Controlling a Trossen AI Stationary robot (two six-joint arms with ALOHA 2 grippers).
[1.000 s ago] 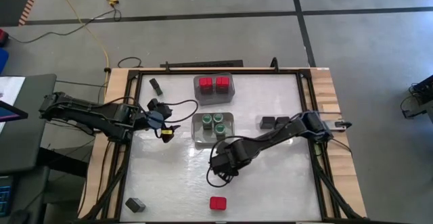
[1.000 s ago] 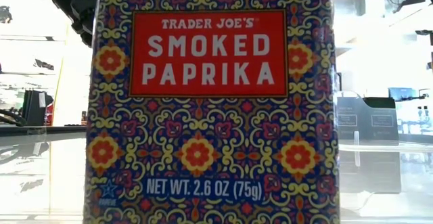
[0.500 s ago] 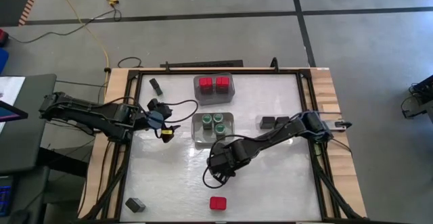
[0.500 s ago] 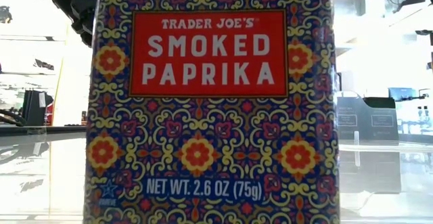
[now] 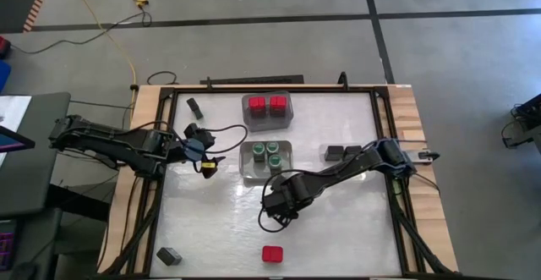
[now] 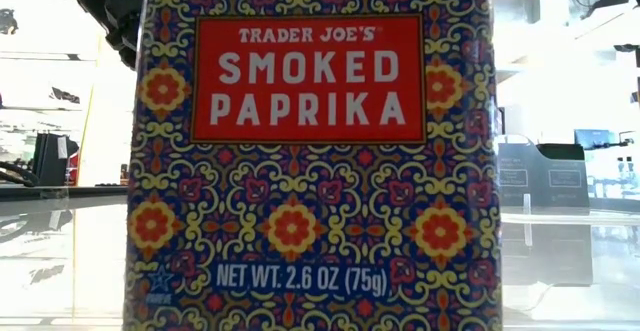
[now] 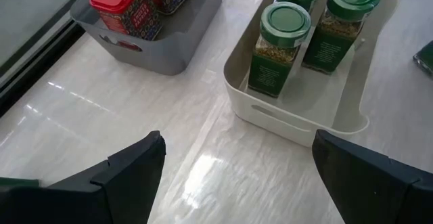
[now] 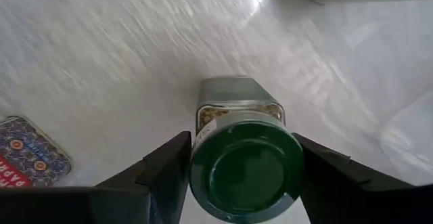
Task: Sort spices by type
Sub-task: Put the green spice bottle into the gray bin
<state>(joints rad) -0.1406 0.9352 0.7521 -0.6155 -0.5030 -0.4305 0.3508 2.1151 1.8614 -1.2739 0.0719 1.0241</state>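
My right gripper [image 5: 275, 205] points down over the table's middle, just near of the white bin [image 5: 246, 168], and is part open around a green-lidded jar [image 8: 245, 170]. In the high view the gripper hides that jar. Three more green-lidded jars [image 5: 268, 153] stand in the white bin. Two red-topped tins [image 5: 267, 104] stand in a grey bin [image 5: 267, 124]. Another red-topped tin [image 5: 271, 254] stands by the near edge and fills the low view [image 6: 310, 151]. Dark tins lie scattered [image 5: 195, 107] [image 5: 169, 255] [image 5: 338, 153]. My left gripper [image 7: 237, 176] hovers open at the left. My right gripper has the jar's round green lid [image 8: 203, 173] between its two fingers, one on each side of the rim. The fingers come from above, pointing down. The jar stays upright under them, its glass body [image 8: 237, 109] below. I cannot tell whether its base rests on the table.
The white bin's rim [image 7: 298, 126] and the grey bin [image 7: 159, 55] lie ahead of my left gripper. The patterned side of a paprika tin [image 8: 27, 156] shows close to the jar between my right gripper's fingers. A raised black frame [image 5: 385, 128] runs around the white tabletop.
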